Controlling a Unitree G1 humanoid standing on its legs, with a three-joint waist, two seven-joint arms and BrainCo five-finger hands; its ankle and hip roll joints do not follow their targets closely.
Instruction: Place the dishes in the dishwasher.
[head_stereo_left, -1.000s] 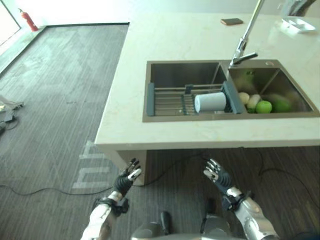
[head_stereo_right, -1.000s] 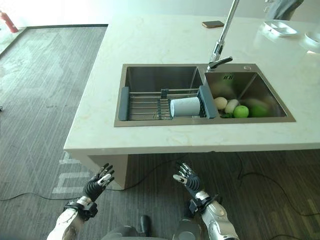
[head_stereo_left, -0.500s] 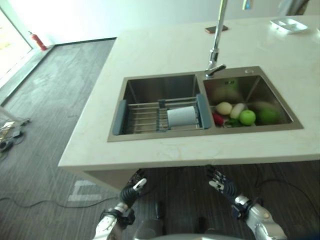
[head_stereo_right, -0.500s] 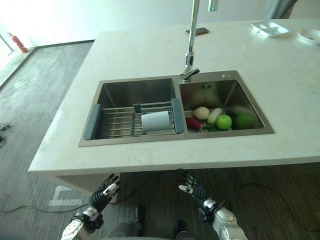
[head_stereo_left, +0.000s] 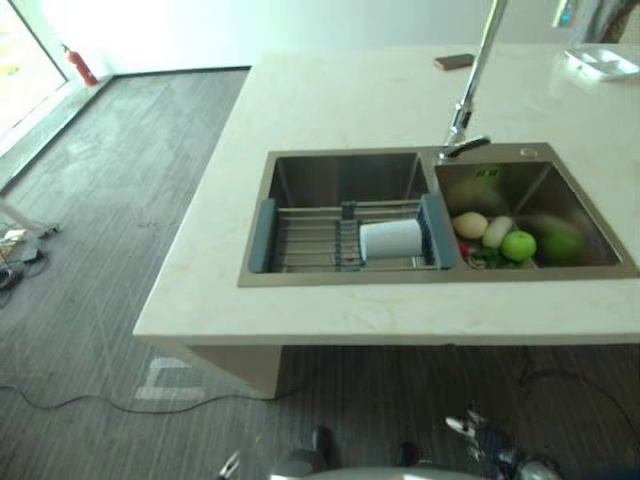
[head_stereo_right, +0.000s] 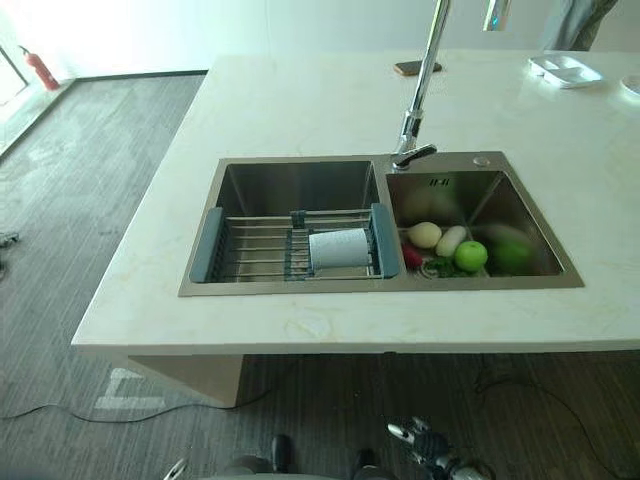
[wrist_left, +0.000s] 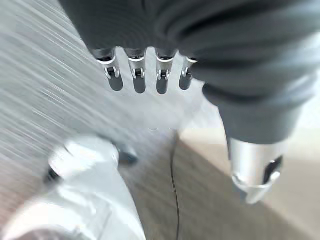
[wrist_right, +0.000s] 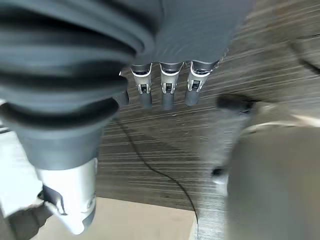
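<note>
Cream bench before you: white cup on sink rack; both hands low, left hand and right hand fingers straight, empty.

Bright daylight floods in through the window at the far left, leaving the floor there visible; both wrist views are motion-blurred.

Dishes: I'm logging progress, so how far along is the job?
Nothing looks done. The white cup lies on its side on the rack over the left sink basin. Both hands hang empty, fingers straight: left hand, right hand. Everything is left.
</note>
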